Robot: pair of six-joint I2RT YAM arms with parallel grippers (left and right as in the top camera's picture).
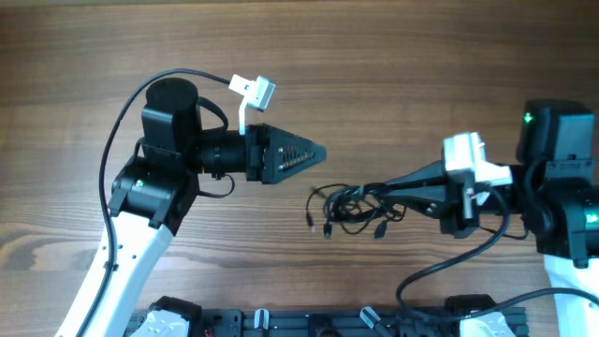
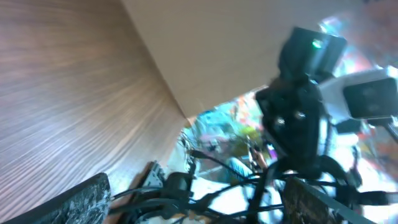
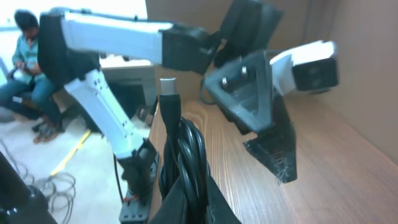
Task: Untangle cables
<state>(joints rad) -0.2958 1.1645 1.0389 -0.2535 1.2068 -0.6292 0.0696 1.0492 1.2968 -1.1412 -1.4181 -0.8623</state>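
Overhead view: the cables [image 1: 348,206] are held bundled in the air above mid worktop [image 1: 94,56], and their right part is gripped by the closed right hand [image 1: 374,190]. The left hand [image 1: 316,150], open and turned sideways, hovers near, on their far left. A loose plug end [image 1: 327,230] should be taken and drawn left slowly, so that loops are opened, not tightened.

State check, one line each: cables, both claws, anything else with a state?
cables: tangled in one bundle, plug ends hanging loose in the air
right claw: shut on the cables
left claw: open, rolled sideways, empty, apart from the bundle
right arm's status light: lit green
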